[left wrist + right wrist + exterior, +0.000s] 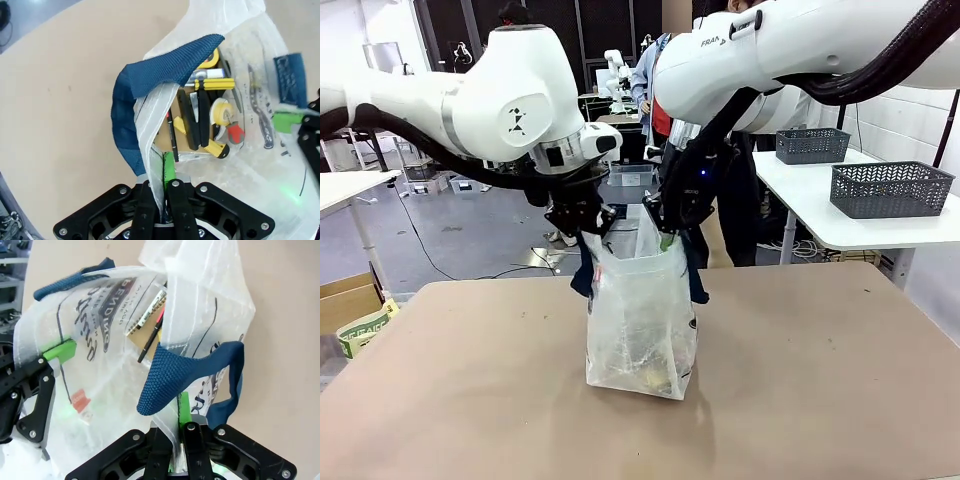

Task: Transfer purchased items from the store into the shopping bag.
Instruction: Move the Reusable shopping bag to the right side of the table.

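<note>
Bag (640,320), clear plastic, blue handles: centre frame, upright on table (820,380). Contents: loose tools and stationery (207,115) lying at its bottom. Left gripper (588,228) and right gripper (666,236) each clamped on opposite rim edges, likely to spread the mouth for loading.

The shopping bag (640,320) stands on the table (820,380), purchased items (205,120) inside, between the left gripper (591,231) and right gripper (665,237).

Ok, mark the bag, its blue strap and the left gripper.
bag (640,330): front view, clear front wall.
blue strap (160,65): left wrist view, woven top fold.
left gripper (163,169): left wrist view, between the fingertips.
</note>
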You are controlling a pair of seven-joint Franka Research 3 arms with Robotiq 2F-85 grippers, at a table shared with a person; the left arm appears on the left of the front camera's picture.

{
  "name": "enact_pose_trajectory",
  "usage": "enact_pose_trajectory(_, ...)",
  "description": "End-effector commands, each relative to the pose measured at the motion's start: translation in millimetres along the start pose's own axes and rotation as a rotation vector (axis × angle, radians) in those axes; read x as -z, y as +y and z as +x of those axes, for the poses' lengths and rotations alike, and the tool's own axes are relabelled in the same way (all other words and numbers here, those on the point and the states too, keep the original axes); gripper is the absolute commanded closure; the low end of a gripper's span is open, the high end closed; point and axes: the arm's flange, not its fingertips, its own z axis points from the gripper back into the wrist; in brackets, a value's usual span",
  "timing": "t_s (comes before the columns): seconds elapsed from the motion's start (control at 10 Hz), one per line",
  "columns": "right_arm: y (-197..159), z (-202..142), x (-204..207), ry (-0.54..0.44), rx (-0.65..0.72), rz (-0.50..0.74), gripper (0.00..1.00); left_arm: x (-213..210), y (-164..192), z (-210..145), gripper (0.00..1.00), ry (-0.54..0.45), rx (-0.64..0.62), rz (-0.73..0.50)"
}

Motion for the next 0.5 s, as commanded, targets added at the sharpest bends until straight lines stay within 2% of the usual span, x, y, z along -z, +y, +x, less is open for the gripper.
enact_pose_trajectory(0.0,-0.1,0.4,-0.1,-0.004,-0.010,0.001,1.00,2.6,5.2,-5.7,1.00,0.015,0.006,0.008)
enact_pose_trajectory(0.4,1.3,1.4,-0.5,-0.016,0.007,0.008,1.00,6.0,-2.8,0.4,1.00,0.001,0.000,0.000)
